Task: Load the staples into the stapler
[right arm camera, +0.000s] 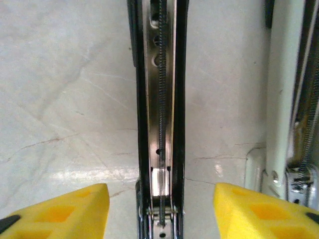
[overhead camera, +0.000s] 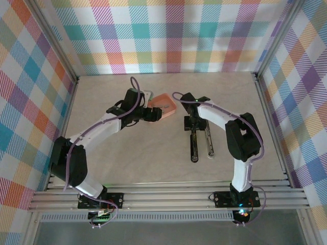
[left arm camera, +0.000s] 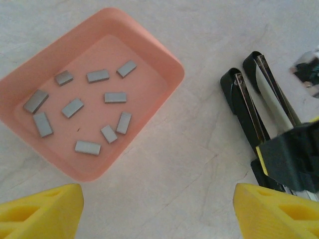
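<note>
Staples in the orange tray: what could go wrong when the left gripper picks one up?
The staples lie flat and small in the tray, so the open left gripper may slip off one or grab two.
The stapler lies open, with the right gripper open around its rail, not clamping; it could shift during loading.

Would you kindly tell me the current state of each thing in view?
stapler: swung open flat, channel exposed.
tray: upright, holding strips.
staples: ten loose strips lying in the tray.
left hand: open, empty, near the tray.
right hand: open, straddling the stapler's channel.
</note>
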Robot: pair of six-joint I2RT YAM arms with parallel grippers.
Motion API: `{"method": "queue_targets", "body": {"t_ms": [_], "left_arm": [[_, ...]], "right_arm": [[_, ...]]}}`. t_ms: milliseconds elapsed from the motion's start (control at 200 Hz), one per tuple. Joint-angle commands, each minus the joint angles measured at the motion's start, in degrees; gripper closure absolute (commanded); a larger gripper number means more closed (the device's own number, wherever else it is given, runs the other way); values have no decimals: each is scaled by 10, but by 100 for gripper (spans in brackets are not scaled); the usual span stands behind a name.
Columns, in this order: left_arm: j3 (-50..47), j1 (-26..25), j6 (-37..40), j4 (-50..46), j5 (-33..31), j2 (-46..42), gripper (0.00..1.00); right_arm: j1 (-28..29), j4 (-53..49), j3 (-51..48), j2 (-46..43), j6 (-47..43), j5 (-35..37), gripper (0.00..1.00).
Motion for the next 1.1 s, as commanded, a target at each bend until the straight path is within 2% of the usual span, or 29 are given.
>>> {"method": "queue_targets", "body": {"t_ms": [0, 235, 390, 570, 1095], "left_arm": [[71, 7, 22, -50, 16, 53, 21], [229, 6, 56, -154, 35, 207, 22], [294, 5, 71, -188, 14, 279, 22], [367, 2, 86, -252, 33, 348, 26], [399, -17, 121, -345, 66, 368, 33]], "right_arm": [[1, 4, -13, -84, 2, -2, 42], [0, 44, -109, -195, 29, -42, 42], [0, 47, -149, -228, 38, -59, 42], [1, 52, -180, -260, 48, -69, 43], [1, 89, -209, -281, 42, -100, 44]]}}
